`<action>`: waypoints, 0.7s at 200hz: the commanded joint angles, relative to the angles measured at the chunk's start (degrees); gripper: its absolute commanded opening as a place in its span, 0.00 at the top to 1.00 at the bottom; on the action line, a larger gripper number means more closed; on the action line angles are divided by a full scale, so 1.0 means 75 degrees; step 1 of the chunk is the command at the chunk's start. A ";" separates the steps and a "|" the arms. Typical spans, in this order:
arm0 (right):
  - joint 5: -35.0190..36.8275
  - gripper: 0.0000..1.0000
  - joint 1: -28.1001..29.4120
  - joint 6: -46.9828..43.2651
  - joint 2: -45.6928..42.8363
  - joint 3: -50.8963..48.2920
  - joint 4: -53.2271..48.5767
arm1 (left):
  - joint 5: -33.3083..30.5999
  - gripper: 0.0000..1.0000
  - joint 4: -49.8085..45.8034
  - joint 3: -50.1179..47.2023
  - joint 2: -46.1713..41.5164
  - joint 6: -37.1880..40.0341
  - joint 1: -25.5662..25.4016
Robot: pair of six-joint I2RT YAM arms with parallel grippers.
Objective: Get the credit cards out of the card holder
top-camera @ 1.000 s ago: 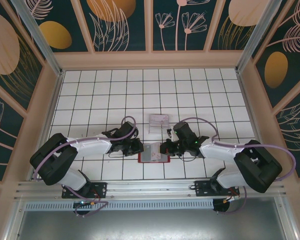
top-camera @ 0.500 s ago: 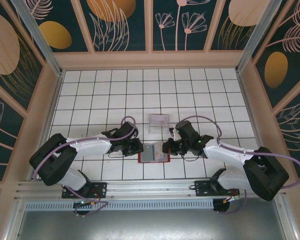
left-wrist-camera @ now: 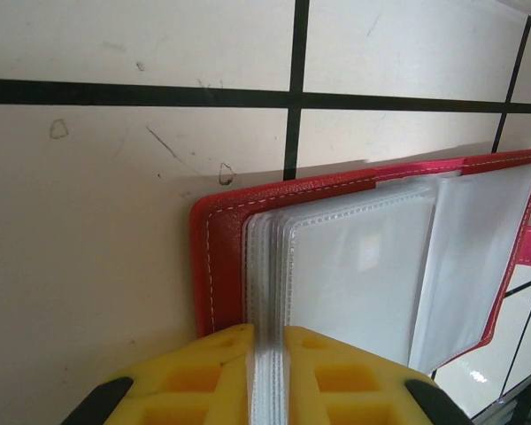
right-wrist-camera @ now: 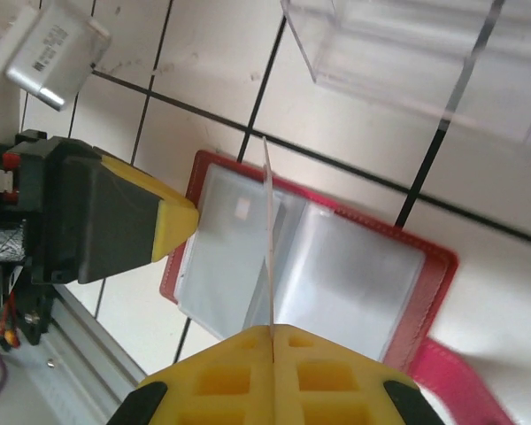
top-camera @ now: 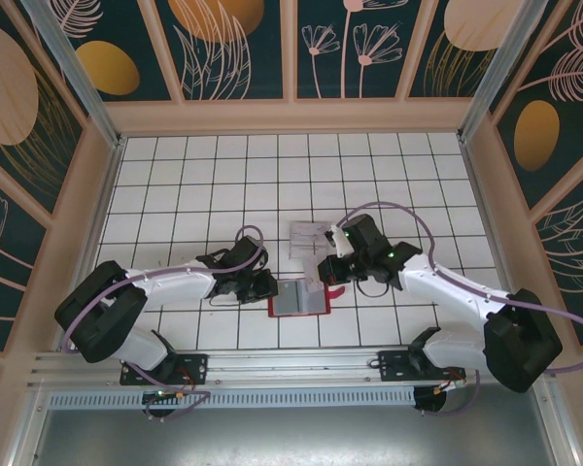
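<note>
The red card holder [top-camera: 297, 300] lies open on the tiles near the front edge, its clear sleeves [left-wrist-camera: 363, 266] fanned out. My left gripper [left-wrist-camera: 270, 350] is shut on the left edge of those sleeves, just inside the red cover [left-wrist-camera: 217, 248]. Just above the open holder [right-wrist-camera: 429, 266], my right gripper [right-wrist-camera: 273, 332] is shut on a thin pale credit card [right-wrist-camera: 269, 230], seen edge-on and free of the sleeves. From above, the right gripper [top-camera: 324, 274] hangs over the holder's right side and the left gripper [top-camera: 268, 287] is at its left side.
A clear square plastic tray [top-camera: 309, 237] stands just behind the holder, and its wall [right-wrist-camera: 407, 62] is close beyond the held card. The left gripper's yellow fingertip [right-wrist-camera: 173, 223] is beside the holder's left page. The holder's red tab [top-camera: 335, 291] sticks out to the right.
My right gripper has lifted away from the holder toward the back, carrying the pale card out of the sleeves. The left gripper has stayed clamped in place.
</note>
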 commanded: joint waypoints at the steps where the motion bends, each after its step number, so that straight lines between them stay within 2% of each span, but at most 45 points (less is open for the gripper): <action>1: -0.0257 1.00 -0.0398 -0.1668 0.0155 0.0534 -0.0643 | 0.0050 0.82 -0.0209 0.0203 -0.0162 0.0212 -0.0036; 29: 0.0144 1.00 -0.0449 -0.2971 0.0558 0.1600 -0.1452 | 0.0040 0.82 -0.0293 0.0284 -0.0190 0.0299 -0.0042; 56: 0.0492 1.00 -0.0433 -0.4714 0.0902 0.2319 -0.2269 | 0.0013 0.82 -0.0293 0.0329 -0.0191 0.0355 -0.0036; 90: 0.0817 1.00 -0.0409 -0.6522 0.1086 0.3049 -0.2852 | -0.0069 0.82 -0.0334 0.0330 -0.0190 0.0410 -0.0036; 140: 0.1869 1.00 -0.0191 -0.8691 0.1614 0.4001 -0.3461 | -0.0118 0.82 -0.0360 0.0332 -0.0124 0.0482 -0.0024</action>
